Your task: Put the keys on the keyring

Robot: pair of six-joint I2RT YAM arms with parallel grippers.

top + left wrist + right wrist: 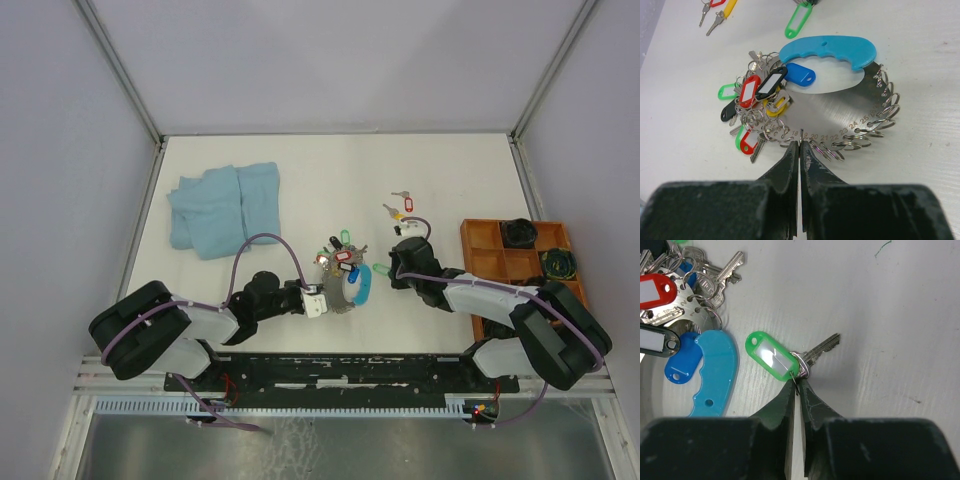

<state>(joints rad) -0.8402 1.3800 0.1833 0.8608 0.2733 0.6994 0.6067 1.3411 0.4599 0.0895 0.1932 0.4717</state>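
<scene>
Pinching with the right gripper point(799, 385), fingertips all but together on the small ring joining tag and blade of the green-tagged key point(771, 355). Lies flat on the white table point(900, 315), just right of the blue handle point(712, 372), bent in a shallow V at the ring as the right wrist view shows it: blade slanting to the upper right, tag to the upper left. Paper window of the tag washed out by glare, no writing legible. Clamping tight with the left gripper point(800, 147) on the near rim of the keyring plate point(840, 110), a thin steel crescent flat on the table with split rings point(880, 117) along its edge. Numbers engraved beside the rings, 20 to 25 legible, lower ones buried under the bunch of tagged keys point(757, 100) in red, black, yellow, green and blue. Farther out, two loose keys point(400, 207) with red and yellow tags, cut off at the top edge of the left wrist view. Beyond, a blue cloth point(222, 208) at far left and an orange tray point(500, 262) at right, contents too dark to make out.
</scene>
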